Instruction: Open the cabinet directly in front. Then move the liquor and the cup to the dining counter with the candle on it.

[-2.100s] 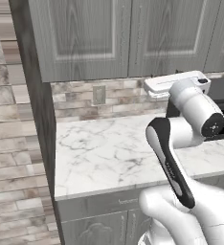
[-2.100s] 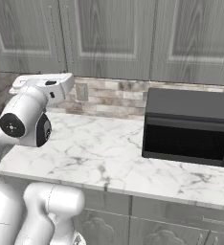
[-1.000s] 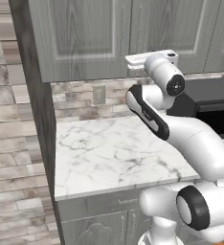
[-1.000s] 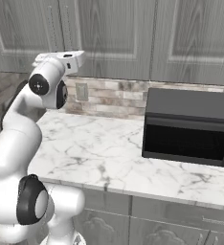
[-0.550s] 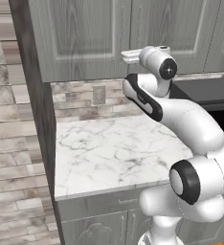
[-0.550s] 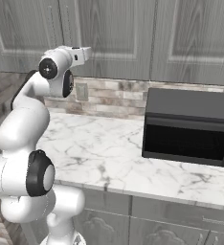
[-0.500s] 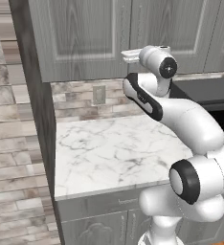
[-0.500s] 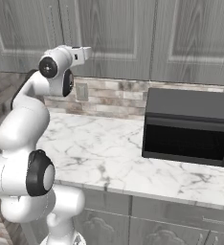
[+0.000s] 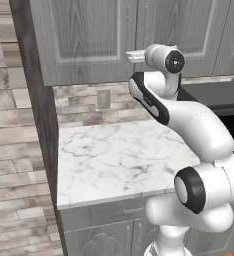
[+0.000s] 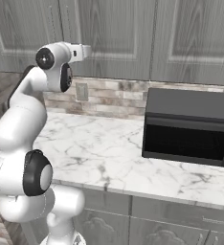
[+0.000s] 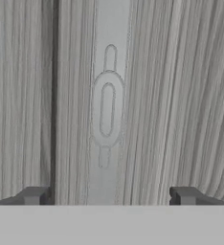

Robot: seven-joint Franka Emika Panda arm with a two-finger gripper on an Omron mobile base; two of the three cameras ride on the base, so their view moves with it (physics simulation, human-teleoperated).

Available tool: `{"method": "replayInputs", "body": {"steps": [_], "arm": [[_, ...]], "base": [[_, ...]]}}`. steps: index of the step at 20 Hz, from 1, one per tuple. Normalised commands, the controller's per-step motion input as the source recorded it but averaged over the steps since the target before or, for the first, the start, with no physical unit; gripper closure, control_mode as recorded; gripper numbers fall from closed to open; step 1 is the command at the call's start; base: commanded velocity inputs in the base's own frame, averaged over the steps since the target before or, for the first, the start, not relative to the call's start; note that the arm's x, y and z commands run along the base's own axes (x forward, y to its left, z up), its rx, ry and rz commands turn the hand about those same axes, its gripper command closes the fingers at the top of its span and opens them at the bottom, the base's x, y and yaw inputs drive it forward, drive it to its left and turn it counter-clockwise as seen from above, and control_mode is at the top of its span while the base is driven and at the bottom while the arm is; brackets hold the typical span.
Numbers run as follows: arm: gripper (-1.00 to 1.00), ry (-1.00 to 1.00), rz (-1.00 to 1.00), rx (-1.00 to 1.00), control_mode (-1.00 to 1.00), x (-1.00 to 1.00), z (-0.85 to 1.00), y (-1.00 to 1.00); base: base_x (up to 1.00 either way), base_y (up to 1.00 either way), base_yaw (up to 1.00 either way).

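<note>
Hand view: cabinet [image 11: 181,95] door close ahead, grey wood grain all across, with a slim handle [image 11: 107,107] running along the raised strip. Claw [image 11: 109,198] spread wide, nothing between the tips, handle centred in the gap but not yet touching either tip. Dark seam [image 11: 54,95] between two doors just beside the handle, on one side.

Left base view: claw [image 9: 134,55] held up at the lower part of the cabinet [image 9: 89,40] doors, pointing at them, arm bent high above the tabletop [image 9: 119,155]. Right base view: same pose, claw [image 10: 85,51] close to the door front [image 10: 114,33], microwave [image 10: 190,127] standing on the tabletop [image 10: 99,153] well apart to the side. Doors all shut; bottle and cup presumably behind them, not to be seen.

Step in hand, by judgement: reach and grip the handle, first part of the task, hardly begun. To do well: ease straight forward until both tips pass the handle, keep it centred, then close squarely across the thin bar. Then pull along the door's arc, away from the hinge side, not straight back, to avoid slipping off.

Room: open air over the tabletop below the doors, free for the swing. Dark side panel [image 9: 36,100] at the cabinet's left end and the microwave top as the nearest edges to mind.
</note>
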Motion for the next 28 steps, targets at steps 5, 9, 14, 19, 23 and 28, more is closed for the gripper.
{"method": "replayInputs", "body": {"steps": [5,9,14,19,23,28], "arm": [[1.0,0.0,0.0,0.0,-1.0,0.06,0.0,0.0],[1.0,0.0,0.0,0.0,-1.0,0.0,0.0,0.0],[1.0,0.0,0.0,0.0,-1.0,0.0,0.0,0.0],[1.0,-0.01,0.0,0.0,-1.0,-0.21,0.08,-0.09],[1.0,-0.05,0.0,0.01,-1.0,-0.53,0.27,-0.35],[1.0,-0.01,-0.05,0.02,-1.0,-0.64,0.2,-0.49]], "base": [[0.0,0.0,0.0],[0.0,0.0,0.0],[0.0,0.0,0.0],[0.0,0.0,0.0],[0.0,0.0,0.0],[0.0,0.0,0.0]]}}
